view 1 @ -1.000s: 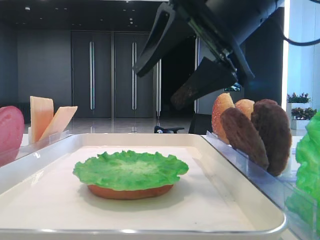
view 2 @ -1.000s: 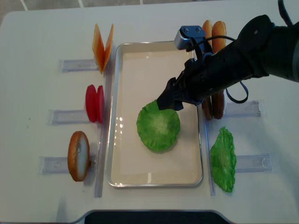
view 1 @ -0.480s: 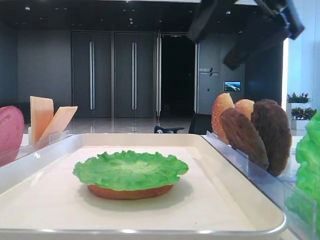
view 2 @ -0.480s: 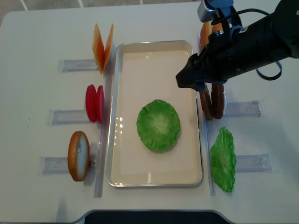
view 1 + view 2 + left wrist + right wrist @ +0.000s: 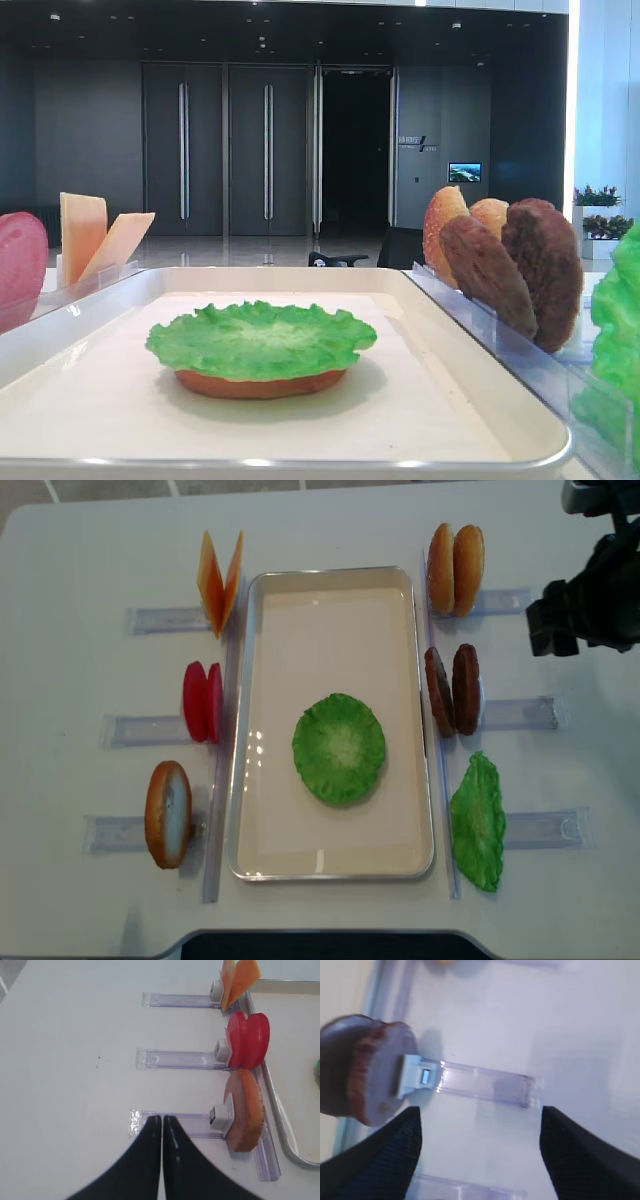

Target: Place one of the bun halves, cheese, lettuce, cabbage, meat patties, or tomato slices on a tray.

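The right hand point(image 5: 477, 1160) hangs empty with its dark fingers spread wide over the table's right side, just beside the clear rack holding the two rough, dark brown meat patties point(image 5: 452, 690); the left hand point(image 5: 162, 1132) is pressed shut on nothing near the left edge. In the off-white tray point(image 5: 260, 720), whose rim is raised and shiny, a ruffled bright green lettuce leaf point(image 5: 339, 748) already covers a round bun half point(image 5: 260, 383). The patties stand on edge, touching, so a reach could pinch both or knock one off the rack.
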Robot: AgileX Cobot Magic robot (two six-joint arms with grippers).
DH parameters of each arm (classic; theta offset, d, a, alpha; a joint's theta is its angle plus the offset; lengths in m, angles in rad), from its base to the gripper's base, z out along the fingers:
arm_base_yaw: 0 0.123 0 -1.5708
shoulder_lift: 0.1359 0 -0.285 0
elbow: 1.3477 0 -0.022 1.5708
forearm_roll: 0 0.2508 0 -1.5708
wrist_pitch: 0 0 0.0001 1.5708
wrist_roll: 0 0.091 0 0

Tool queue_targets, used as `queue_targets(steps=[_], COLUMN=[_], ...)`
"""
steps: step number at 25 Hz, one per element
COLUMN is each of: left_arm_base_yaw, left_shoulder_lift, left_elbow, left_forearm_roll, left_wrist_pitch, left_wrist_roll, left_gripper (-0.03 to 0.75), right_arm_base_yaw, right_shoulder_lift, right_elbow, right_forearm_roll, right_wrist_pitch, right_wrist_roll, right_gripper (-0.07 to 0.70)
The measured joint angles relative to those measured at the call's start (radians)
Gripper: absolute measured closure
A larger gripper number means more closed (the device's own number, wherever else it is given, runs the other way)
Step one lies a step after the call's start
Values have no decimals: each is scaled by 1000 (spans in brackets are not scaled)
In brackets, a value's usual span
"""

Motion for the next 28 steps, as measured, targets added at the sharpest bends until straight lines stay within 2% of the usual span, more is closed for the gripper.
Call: queue_targets(steps=[3,7,11,17,23,28], left_arm_base_yaw=[0,0,0,0,0,0], left_shoulder_lift=[0,0,0,0,0,0], left_elbow=[0,0,0,0,0,0], left_forearm_roll=[0,0,0,0,0,0], left_wrist_pitch=[0,0,0,0,0,0], left_wrist_roll=[0,0,0,0,0,0], left_gripper=[715,715,715,715,715,715], right_arm_base_yaw=[-87,-181,-231,-237,-237,-237], right_shoulder_lift=[0,-27,-98,-285,-583,-885], right_elbow=[0,6,44,184,372,479], right_forearm_roll=[-35,-75,-105,-114,-114,-117], right_wrist_pitch=[94,161,169,184,200,209], right_wrist_roll=[25,67,97,114,115,115], right_gripper=[127,127,127,127,127,127])
